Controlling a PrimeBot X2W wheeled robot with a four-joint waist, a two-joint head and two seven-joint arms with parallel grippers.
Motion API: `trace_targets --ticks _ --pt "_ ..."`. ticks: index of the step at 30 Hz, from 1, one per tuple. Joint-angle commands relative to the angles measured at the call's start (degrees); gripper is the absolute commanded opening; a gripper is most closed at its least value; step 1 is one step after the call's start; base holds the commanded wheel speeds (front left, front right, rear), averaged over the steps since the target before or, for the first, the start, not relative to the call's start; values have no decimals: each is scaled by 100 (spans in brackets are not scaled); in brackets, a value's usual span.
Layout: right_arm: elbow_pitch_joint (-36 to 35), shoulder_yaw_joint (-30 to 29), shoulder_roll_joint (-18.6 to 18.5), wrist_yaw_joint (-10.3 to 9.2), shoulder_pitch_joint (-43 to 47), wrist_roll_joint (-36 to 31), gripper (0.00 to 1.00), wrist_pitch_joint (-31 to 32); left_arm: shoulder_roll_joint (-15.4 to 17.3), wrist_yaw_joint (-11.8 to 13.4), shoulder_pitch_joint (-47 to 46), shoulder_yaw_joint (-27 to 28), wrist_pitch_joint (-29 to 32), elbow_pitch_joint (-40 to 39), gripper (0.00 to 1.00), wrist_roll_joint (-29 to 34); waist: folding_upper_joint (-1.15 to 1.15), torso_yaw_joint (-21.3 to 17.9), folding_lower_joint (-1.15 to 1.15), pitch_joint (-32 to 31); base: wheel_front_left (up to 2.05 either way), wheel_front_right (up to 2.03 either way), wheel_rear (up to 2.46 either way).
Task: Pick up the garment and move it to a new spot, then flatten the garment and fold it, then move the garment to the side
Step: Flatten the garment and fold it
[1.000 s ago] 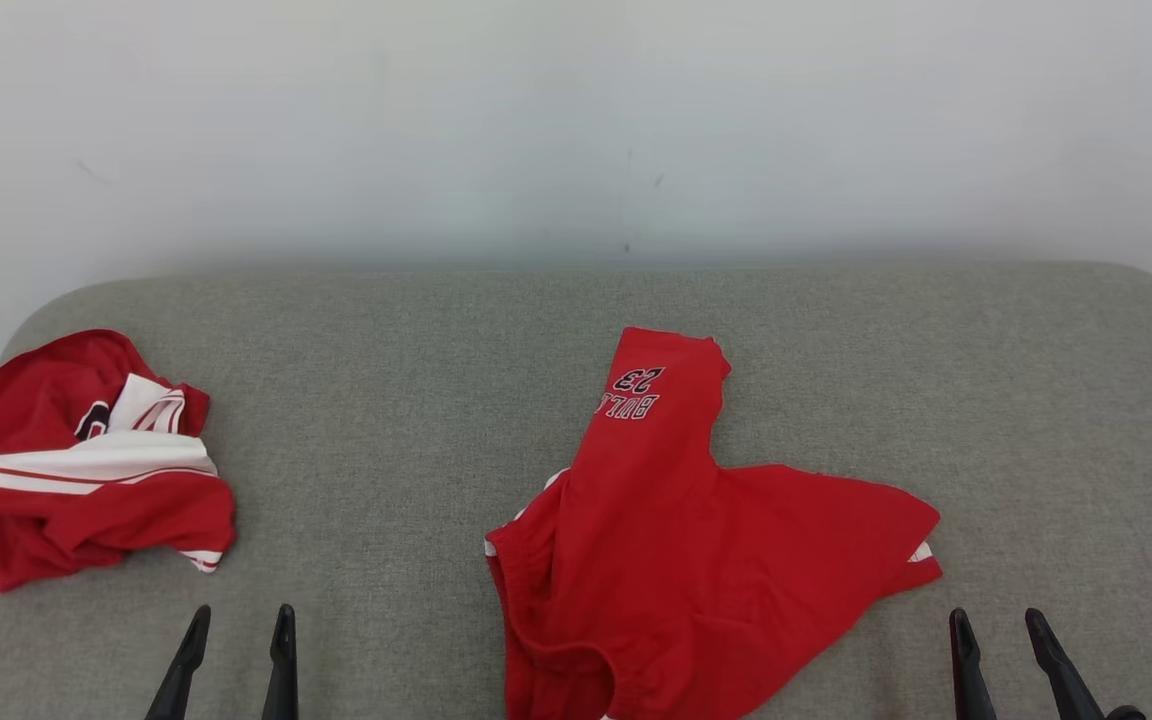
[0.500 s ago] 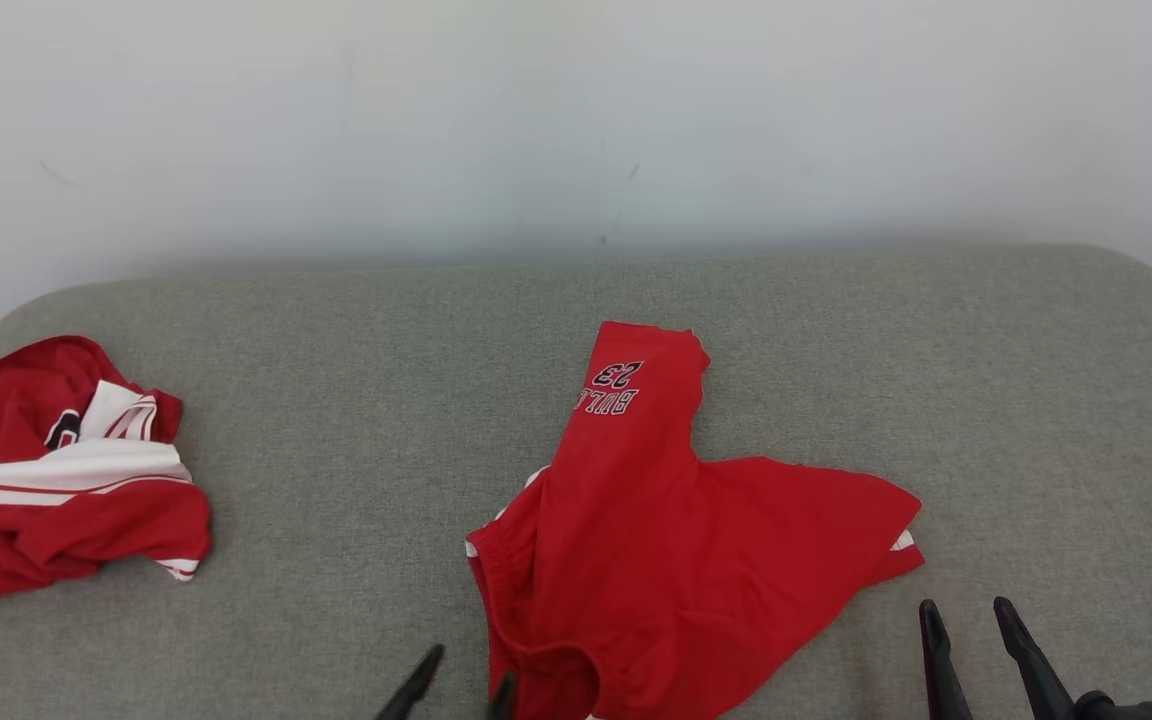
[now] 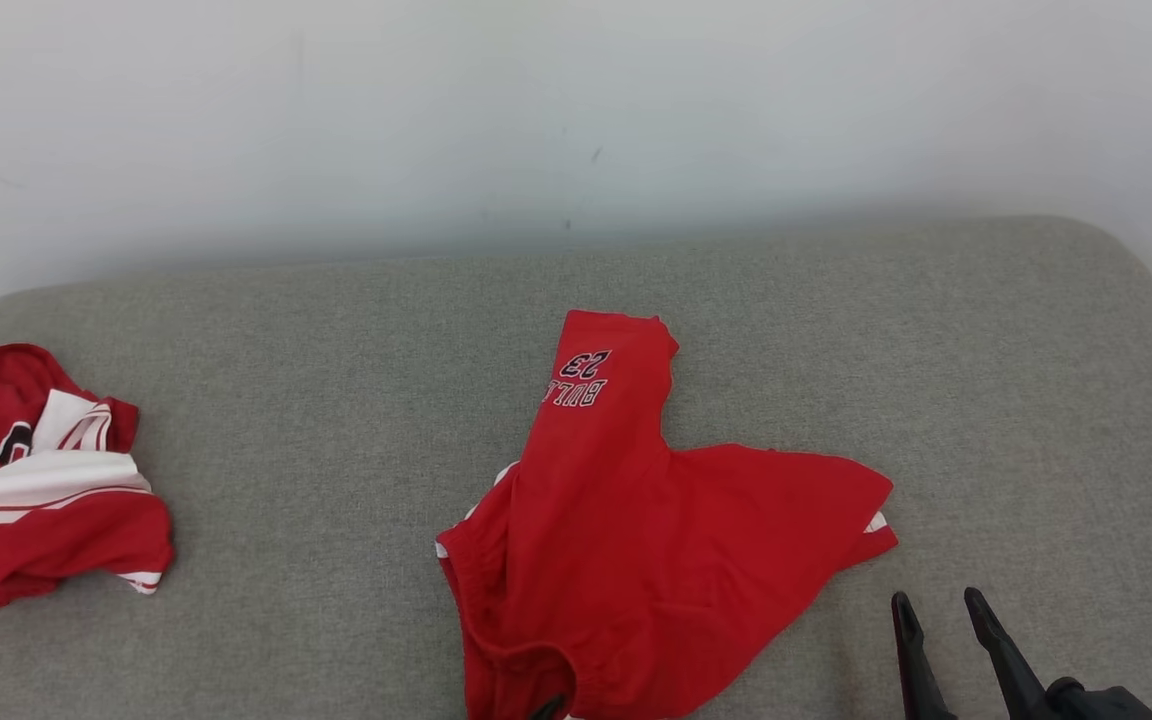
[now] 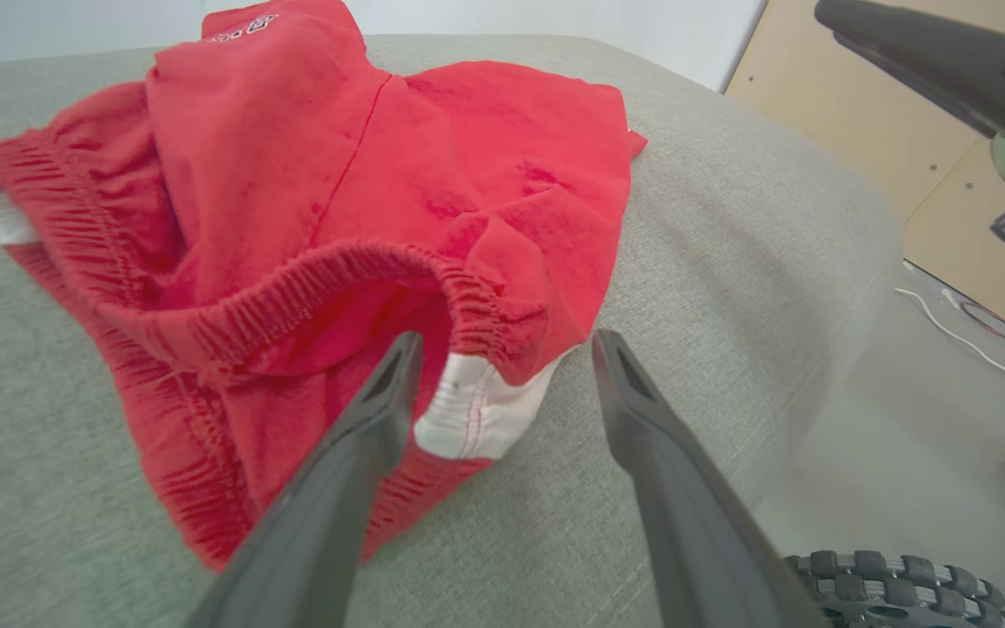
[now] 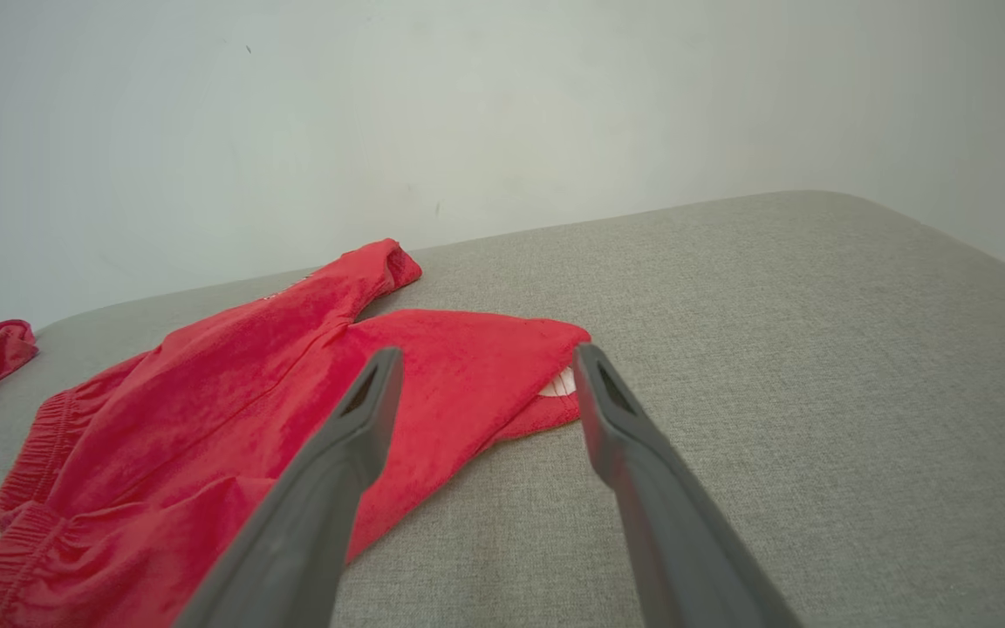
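- Between the widely parted fingers of the left gripper (image 4: pixel 507 340), which holds nothing, lies the near edge of the garment (image 4: pixel 337 174): its gathered elastic waistband and a white trim patch.
- The garment is a pair of rumpled red shorts. One leg stretches away from that gripper, with "BULLS 23" printed upside down near its hem.
- Just ahead of the right gripper (image 3: pixel 937 596), also spread wide and empty, the other leg's white-trimmed corner rests on the grey cushion (image 3: pixel 336 350).
- Well apart, off the left gripper's outer side, sits a crumpled red-and-white bundle (image 3: pixel 36 500).
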Motion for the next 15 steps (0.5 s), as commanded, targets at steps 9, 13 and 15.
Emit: trace_targets --ticks 9,13,15 --pt "29 -27 -14 3 -66 -1 100 -2 -178 7 -425 427 -19 119 0 -331 0 61 0 -4 0 0 0" --pt "22 -45 -20 3 -41 -1 100 -2 -83 37 -220 1280 -19 -384 0 -154 0 170 0 -9 0 0 0" --pt "21 -64 -19 3 -31 -4 100 -1 3 63 -65 1804 -19 -666 0 -93 0 224 0 -10 0 0 0"
